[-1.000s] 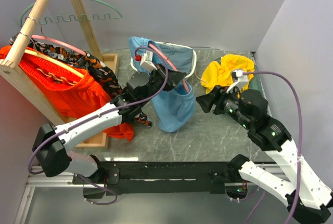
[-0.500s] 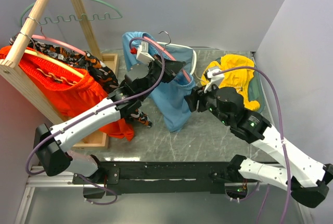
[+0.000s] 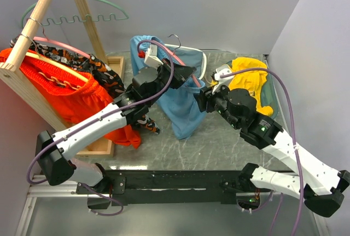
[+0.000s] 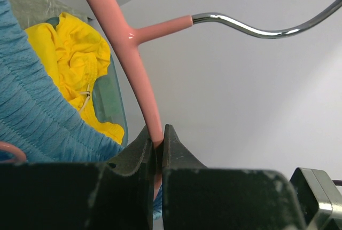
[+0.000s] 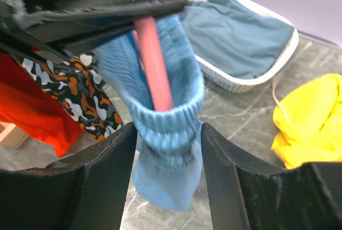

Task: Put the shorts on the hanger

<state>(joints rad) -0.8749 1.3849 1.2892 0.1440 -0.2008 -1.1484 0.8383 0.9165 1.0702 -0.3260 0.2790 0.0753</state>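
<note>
The light blue shorts (image 3: 183, 110) hang from the pink hanger (image 3: 174, 58), which passes through their gathered waistband. My left gripper (image 3: 188, 74) is shut on the hanger's pink arm just below the silver hook and holds it above the table. In the left wrist view the jaws (image 4: 159, 134) pinch the pink arm (image 4: 140, 75), with blue fabric (image 4: 37, 118) at the left. My right gripper (image 3: 203, 98) is open. In the right wrist view its fingers (image 5: 107, 171) stand on either side of the shorts' waistband (image 5: 168, 128), just below the hanger (image 5: 154, 64).
A yellow garment (image 3: 249, 80) lies at the right. A white basket (image 3: 201, 61) holding blue cloth stands behind the shorts. A wooden rack (image 3: 33, 28) at the left carries a green hanger (image 3: 76, 6), bright orange shorts (image 3: 65, 93) and a camouflage garment (image 3: 104, 80).
My right arm has swung left from beside the yellow garment, and its open jaws now stand around the shorts' waistband. My left gripper has lifted the hanger slightly.
</note>
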